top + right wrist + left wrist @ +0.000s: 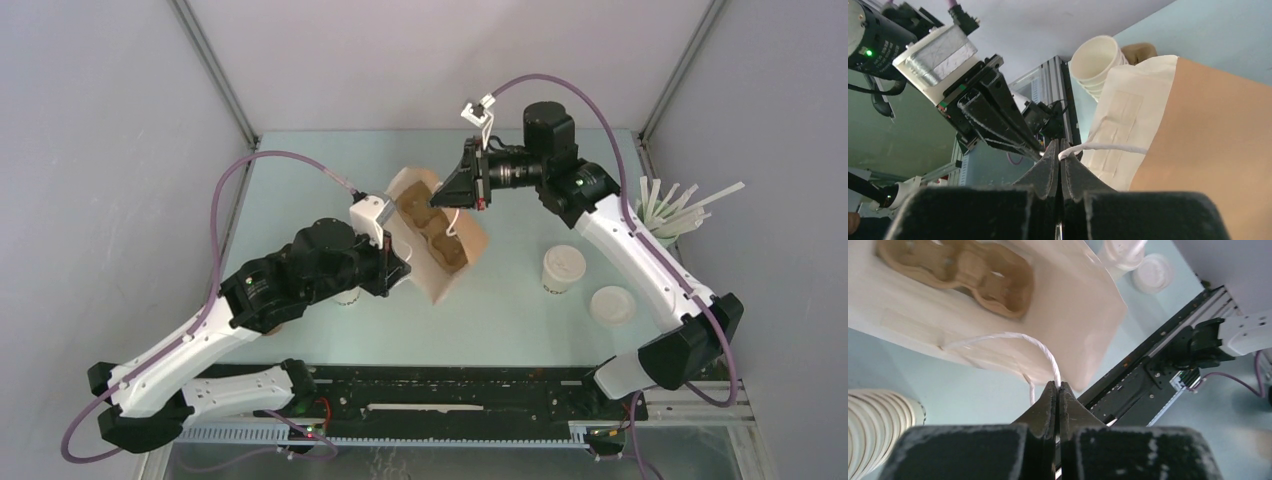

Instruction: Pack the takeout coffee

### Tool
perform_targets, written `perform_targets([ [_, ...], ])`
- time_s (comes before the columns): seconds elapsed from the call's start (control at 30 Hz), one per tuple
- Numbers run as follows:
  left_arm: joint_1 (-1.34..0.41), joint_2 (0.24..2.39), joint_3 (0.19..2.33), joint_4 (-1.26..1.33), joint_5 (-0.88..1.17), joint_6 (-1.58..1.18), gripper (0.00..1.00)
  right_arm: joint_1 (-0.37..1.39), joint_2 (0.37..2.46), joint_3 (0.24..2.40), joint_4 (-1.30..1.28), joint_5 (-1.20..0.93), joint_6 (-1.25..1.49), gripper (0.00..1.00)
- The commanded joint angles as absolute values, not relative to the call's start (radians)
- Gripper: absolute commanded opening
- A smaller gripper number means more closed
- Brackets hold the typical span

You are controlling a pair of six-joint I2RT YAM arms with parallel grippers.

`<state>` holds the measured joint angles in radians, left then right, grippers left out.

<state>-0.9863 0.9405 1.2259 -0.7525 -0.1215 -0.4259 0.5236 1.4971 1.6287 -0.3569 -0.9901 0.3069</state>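
The left gripper (1057, 387) is closed; its two fingers press together on a white string handle (1013, 337) of a paper bag (1083, 305). The string goes from the fingertips in a curve to the near side of the bag. The right gripper (1060, 150) is closed also, and it pinches the second handle (1108, 148), which is fixed on the opposite side of the bag. Between the two grippers the bag is held with its mouth wide open, and in the top view one looks directly into it. Inside lies a brown cardboard tray (973, 270) with round hollows for cups; the hollows that show hold nothing.

The coffee cup (563, 268), with its white lid on, stands upright on the table (520, 330) to the right of the bag, apart from it and outside it. No gripper touches it. A loose lid (612, 305) lies flat near the cup, a little closer to the arm bases. A stack of cups (875, 425) is beside the bag on the left, partly under the left arm. A bunch of straws (675, 205) is at the right edge of the table.
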Motion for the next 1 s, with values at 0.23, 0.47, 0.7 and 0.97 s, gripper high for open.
perform_targets([
  [0.23, -0.989, 0.921, 1.2, -0.789, -0.198, -0.445, 0.0, 0.548, 1.387, 1.461, -0.295, -0.85, 0.292, 0.0],
  [0.47, -0.978, 1.023, 1.477, -0.892, -0.273, -0.431, 0.0, 0.477, 1.366, 1.589, -0.436, -0.742, 0.347, 0.0],
  [0.7, -0.976, 1.182, 1.83, -0.856, -0.231, -0.35, 0.0, 0.405, 1.403, 1.967, -0.685, -0.638, 0.254, 0.0],
  [0.97, -0.976, 1.163, 1.795, -0.837, -0.256, -0.385, 0.0, 0.417, 1.517, 2.231, -0.716, -0.63, 0.243, 0.0],
])
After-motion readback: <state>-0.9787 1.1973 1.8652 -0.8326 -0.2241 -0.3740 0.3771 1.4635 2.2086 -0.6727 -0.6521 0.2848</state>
